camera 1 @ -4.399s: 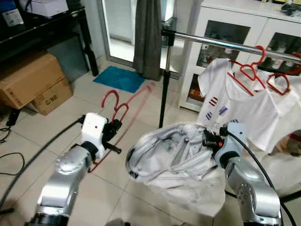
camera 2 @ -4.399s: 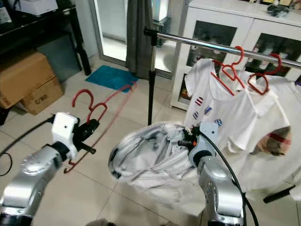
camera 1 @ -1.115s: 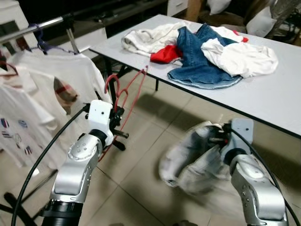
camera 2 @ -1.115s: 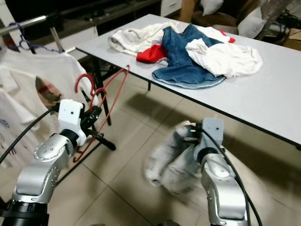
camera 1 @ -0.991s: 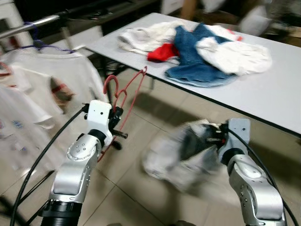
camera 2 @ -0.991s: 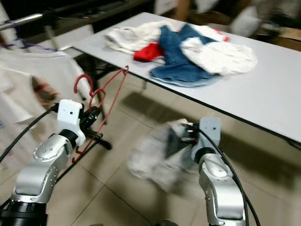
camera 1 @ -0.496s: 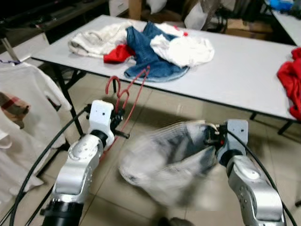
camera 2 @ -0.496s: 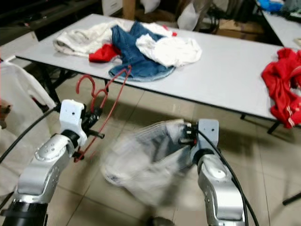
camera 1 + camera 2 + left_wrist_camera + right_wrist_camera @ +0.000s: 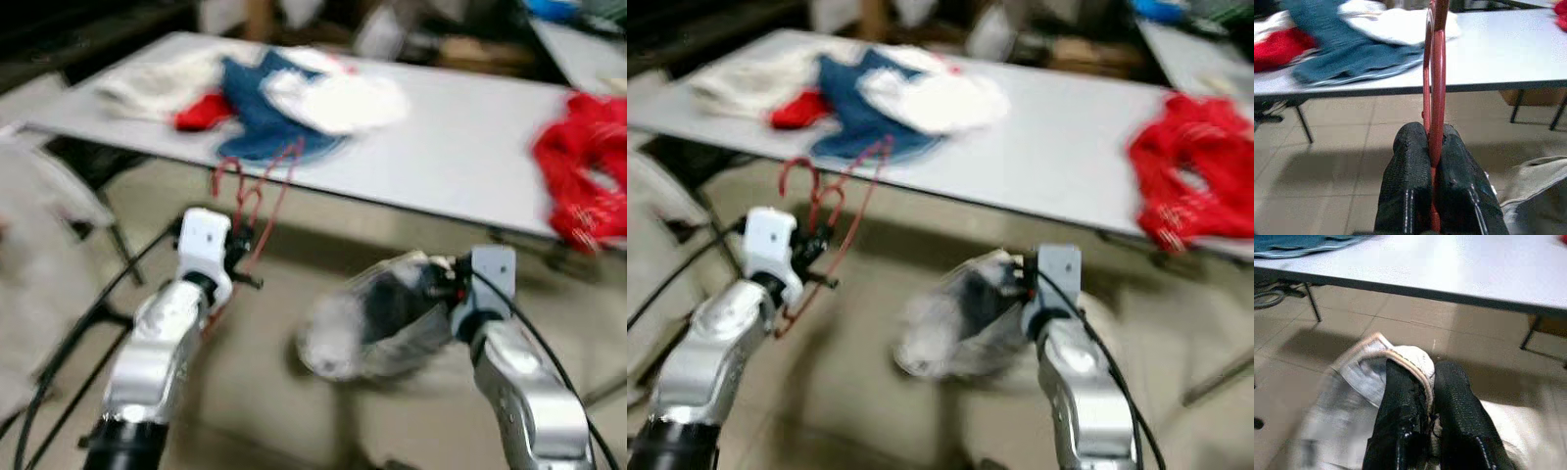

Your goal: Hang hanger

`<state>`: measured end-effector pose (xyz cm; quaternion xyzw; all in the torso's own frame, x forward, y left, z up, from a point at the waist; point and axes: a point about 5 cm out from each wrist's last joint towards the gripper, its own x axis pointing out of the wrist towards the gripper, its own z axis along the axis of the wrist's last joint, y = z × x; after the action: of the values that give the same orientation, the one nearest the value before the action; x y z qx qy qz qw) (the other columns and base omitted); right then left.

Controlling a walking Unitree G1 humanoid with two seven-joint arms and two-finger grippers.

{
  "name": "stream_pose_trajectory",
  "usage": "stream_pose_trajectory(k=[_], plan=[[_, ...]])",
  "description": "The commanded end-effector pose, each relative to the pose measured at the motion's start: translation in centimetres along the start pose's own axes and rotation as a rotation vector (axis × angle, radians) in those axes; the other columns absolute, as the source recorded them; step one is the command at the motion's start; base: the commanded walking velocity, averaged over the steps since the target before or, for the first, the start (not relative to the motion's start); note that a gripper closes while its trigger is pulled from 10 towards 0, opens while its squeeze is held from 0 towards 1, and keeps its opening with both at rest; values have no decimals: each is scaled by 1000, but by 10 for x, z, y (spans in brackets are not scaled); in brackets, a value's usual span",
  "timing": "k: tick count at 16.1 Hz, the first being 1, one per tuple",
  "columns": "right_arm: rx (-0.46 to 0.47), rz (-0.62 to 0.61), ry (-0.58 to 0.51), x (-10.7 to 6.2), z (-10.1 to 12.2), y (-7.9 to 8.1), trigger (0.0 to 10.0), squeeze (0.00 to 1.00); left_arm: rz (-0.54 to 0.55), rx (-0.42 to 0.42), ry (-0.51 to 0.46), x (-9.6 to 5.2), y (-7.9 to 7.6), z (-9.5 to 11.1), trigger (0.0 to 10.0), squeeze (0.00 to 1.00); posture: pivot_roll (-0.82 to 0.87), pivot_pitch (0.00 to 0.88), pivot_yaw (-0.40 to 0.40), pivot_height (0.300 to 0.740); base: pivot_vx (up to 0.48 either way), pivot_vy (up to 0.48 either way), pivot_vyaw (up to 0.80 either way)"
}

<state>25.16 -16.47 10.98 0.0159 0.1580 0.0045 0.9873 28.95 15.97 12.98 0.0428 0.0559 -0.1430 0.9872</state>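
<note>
One red hanger (image 9: 257, 196), thin stiff wire, light; pinched low on the frame by left gripper (image 9: 1433, 142), hook up, held before the table (image 9: 460, 157). Best held there. Right gripper (image 9: 1426, 382) clamps soft pale garment (image 9: 377, 318) by its hem. Since earlier: rack gone, view swung toward red cloth (image 9: 583, 166).

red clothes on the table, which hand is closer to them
Right. The right hand, shut on a pale garment, hangs below the table edge, nearer the red clothes at the far right. The left hand, gripping a red hanger, is far off left.
</note>
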Motion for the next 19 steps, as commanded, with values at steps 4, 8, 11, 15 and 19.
stream_pose_trajectory(k=[4,8,11,15,19], plan=[[1,-23,-42,-3,9,-6,10000,0,-29,3,-6,3,-8,2,10000,0,-95,0,7,740,0,-190,-566],[-19,21,-61,-4,16,-2,10000,0,-15,-11,-19,2,-6,5,10000,0,-89,0,8,740,0,0,0],[-100,22,-92,-3,27,0,10000,0,-8,-31,-33,1,-3,6,10000,0,-87,0,7,740,0,0,0],[-64,49,-182,-1,49,-1,10000,0,-5,-44,-46,-3,-1,10,10000,0,-83,0,-4,740,207,0,0],[-51,69,-268,-1,74,-2,10000,0,6,-48,-59,-3,0,16,10000,0,-74,0,-10,740,296,0,-800]])
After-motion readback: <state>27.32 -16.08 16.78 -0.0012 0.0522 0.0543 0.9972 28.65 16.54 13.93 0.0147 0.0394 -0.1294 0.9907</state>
